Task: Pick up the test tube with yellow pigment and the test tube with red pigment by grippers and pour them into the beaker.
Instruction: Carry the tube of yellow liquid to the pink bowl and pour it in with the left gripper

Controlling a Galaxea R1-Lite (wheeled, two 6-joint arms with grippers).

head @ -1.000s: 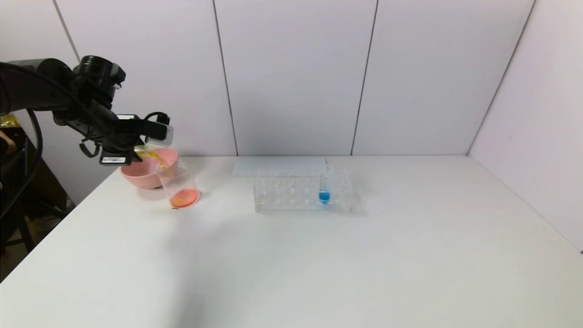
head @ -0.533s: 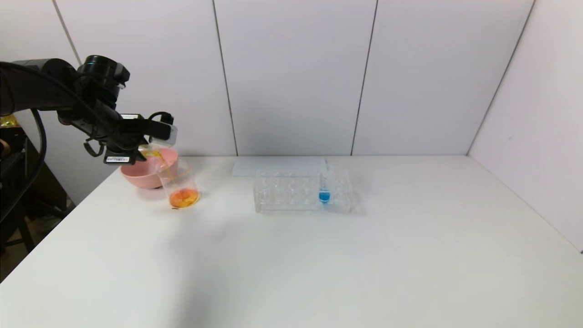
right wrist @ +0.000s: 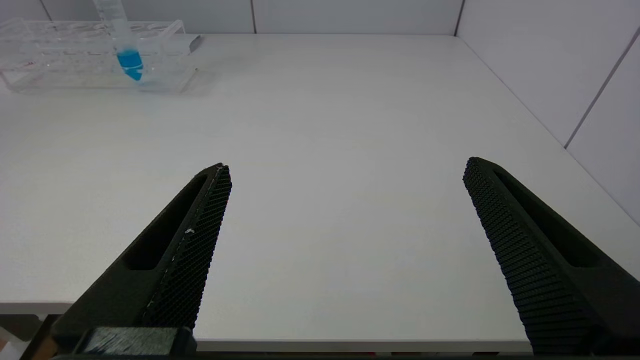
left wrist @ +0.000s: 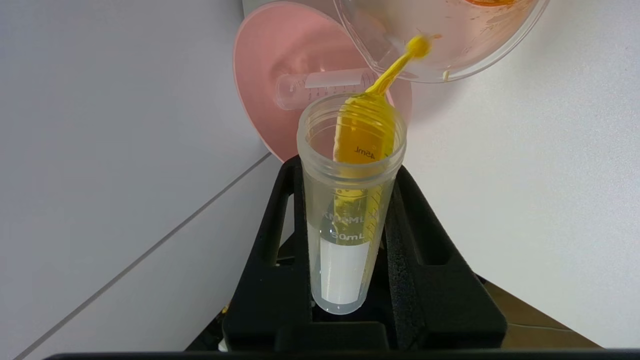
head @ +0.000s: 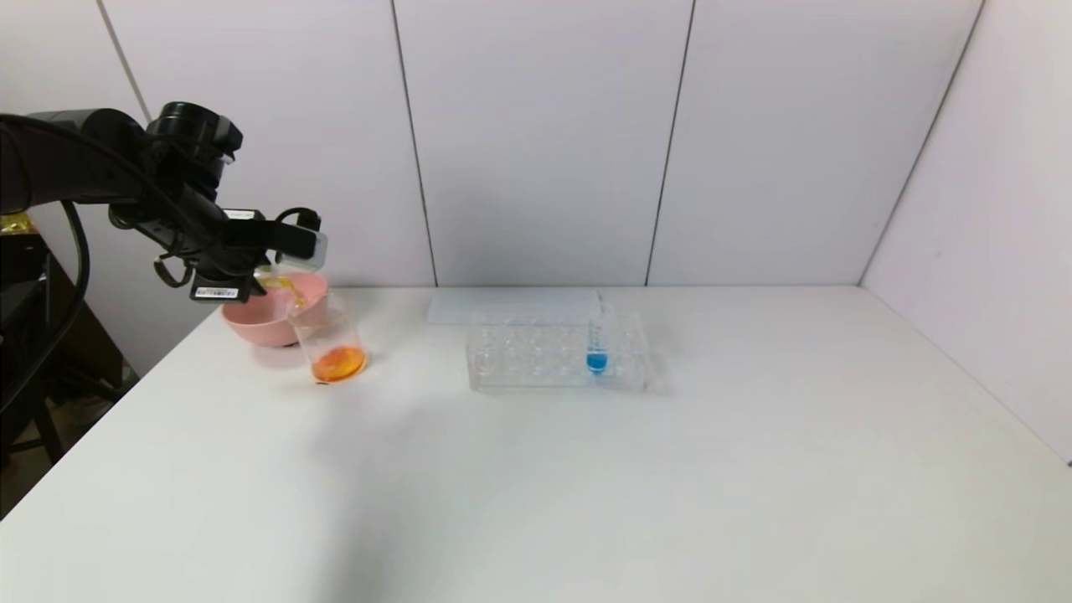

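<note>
My left gripper [left wrist: 347, 167] [head: 255, 270] is shut on the test tube with yellow pigment [left wrist: 350, 200] and holds it tipped, mouth down, over the beaker [head: 329, 333] [left wrist: 450, 50]. A thin yellow stream [left wrist: 395, 70] runs from the tube's mouth into the beaker. Orange liquid [head: 338, 363] lies in the beaker's bottom. No tube holding red pigment is in view; an empty clear tube [left wrist: 320, 87] lies inside the pink bowl [left wrist: 260, 75]. My right gripper [right wrist: 345, 170] hangs open over the table's front edge, with nothing between its fingers.
The pink bowl [head: 251, 322] stands just behind the beaker at the table's far left. A clear tube rack [head: 536, 352] [right wrist: 60, 60] in the middle holds a blue-liquid tube [head: 596, 347] [right wrist: 127, 55]. A flat pale sheet [head: 511, 306] lies behind the rack.
The left gripper has stayed about where it was while it tips the yellow tube. The liquid in the beaker has turned from orange-red to a yellower orange.
</note>
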